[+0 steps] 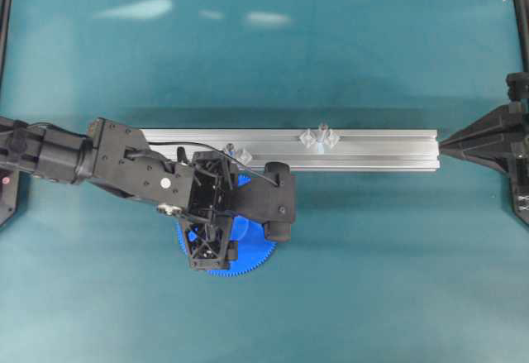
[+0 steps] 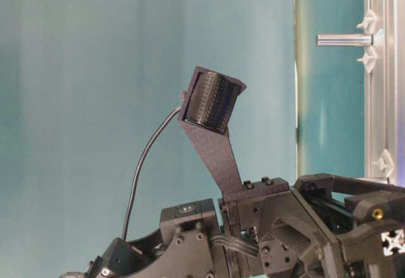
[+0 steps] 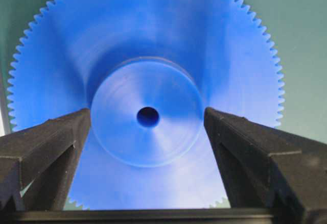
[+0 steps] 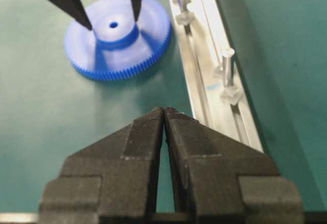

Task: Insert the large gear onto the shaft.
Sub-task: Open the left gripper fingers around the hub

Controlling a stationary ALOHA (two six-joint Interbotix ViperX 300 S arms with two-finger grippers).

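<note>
Blue large gear flat on green mat, close beside aluminium rail. Left gripper points down over it, jaws spread wide, fingers flanking raised hub, nothing gripped. Right gripper high, well back from gear, jaws pressed together, empty. Right wrist view shows shaft upright on rail, off to gripper's right, clear of gear.

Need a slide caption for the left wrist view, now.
Open left gripper straddling the raised hub of the large gear.
</note>
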